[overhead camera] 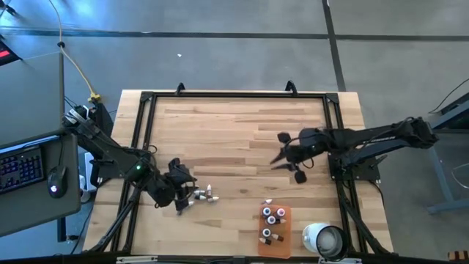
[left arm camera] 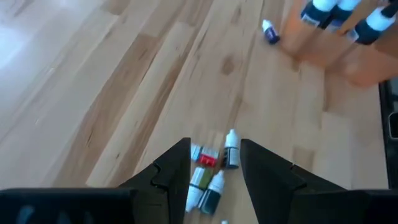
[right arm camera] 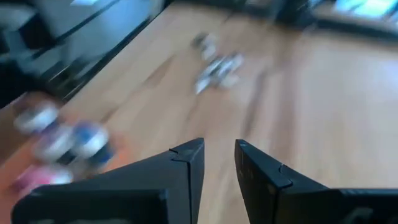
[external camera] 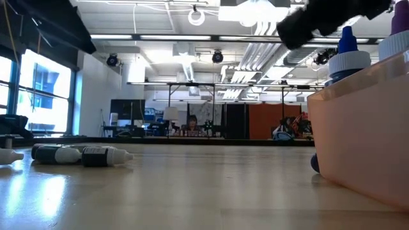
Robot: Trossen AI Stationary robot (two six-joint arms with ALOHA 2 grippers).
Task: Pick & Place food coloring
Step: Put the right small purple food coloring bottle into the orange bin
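Several food coloring bottles (overhead camera: 272, 217) already stand in the orange tray (overhead camera: 283, 244) at lower right, while a few loose bottles (overhead camera: 205, 195) wait beside the partly open, empty left claw (overhead camera: 183, 199); the right claw (overhead camera: 287, 161) hangs empty, narrowly open.

Even overhead lighting on the table (overhead camera: 234, 139) in high view, ceiling lamps (external camera: 196, 15) glaring at upper centre of low view, bright window (external camera: 45, 89) at left, orange tray (external camera: 364, 140) soft-focused at right, right wrist view heavily motion-blurred, left wrist view mildly soft.

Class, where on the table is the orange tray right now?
In the high view the orange tray sits near the table's front edge on the right side, just left of the white cup, holding several upright dropper bottles.
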